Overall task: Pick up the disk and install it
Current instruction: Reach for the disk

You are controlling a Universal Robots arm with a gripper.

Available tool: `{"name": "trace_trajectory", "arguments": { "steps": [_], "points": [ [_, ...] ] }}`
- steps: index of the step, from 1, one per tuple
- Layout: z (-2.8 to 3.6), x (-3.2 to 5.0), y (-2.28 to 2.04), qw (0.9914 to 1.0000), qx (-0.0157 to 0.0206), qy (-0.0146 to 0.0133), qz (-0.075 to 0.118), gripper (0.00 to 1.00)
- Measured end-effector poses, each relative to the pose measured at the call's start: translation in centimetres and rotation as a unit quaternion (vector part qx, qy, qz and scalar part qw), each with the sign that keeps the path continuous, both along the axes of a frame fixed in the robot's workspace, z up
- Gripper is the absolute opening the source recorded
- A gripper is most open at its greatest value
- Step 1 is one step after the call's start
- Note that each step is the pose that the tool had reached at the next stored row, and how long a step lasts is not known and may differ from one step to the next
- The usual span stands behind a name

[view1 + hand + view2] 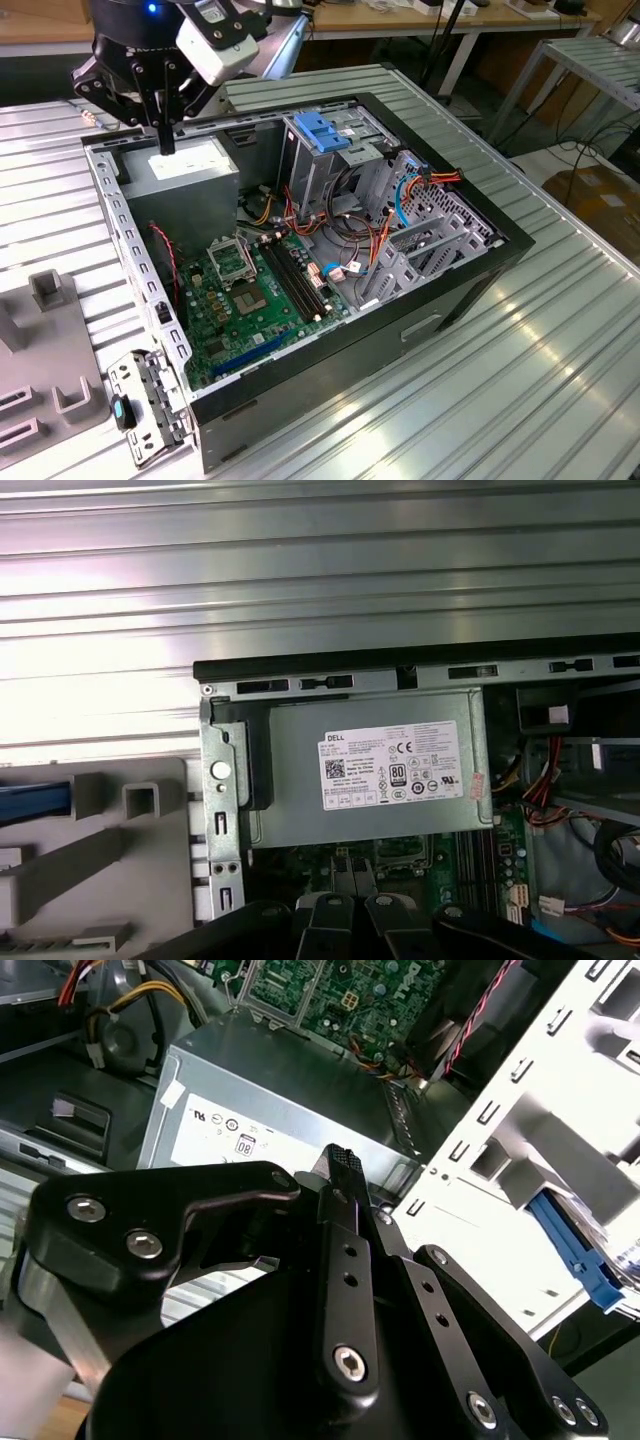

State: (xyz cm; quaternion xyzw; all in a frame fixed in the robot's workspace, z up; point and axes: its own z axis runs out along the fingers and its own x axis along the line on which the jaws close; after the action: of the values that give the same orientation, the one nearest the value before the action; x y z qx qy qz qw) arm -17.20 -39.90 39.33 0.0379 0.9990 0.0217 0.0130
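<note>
Jaws closed, empty, pointing straight down above the power supply (200,175).

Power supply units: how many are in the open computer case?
1. The grey power supply unit sits in a corner of the computer case, under the gripper and next to the motherboard. The drive cage may hide other parts.

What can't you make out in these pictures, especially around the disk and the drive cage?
Disk: second wrist view, cut off by the frame edge beyond one blue rail.
Drive cage inside: exterior view, hidden by its walls and blue latch.
Motherboard: first wrist view, partly covered by the gripper.
</note>
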Motion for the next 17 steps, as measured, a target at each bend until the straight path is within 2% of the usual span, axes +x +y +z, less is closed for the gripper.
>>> {"name": "trace_trajectory", "arguments": {
  "steps": [17],
  "points": [
    [0.0, -1.59, 0.0, 1.0, 0.0, 0.0, 0.0, 0.11]
  ]
}}
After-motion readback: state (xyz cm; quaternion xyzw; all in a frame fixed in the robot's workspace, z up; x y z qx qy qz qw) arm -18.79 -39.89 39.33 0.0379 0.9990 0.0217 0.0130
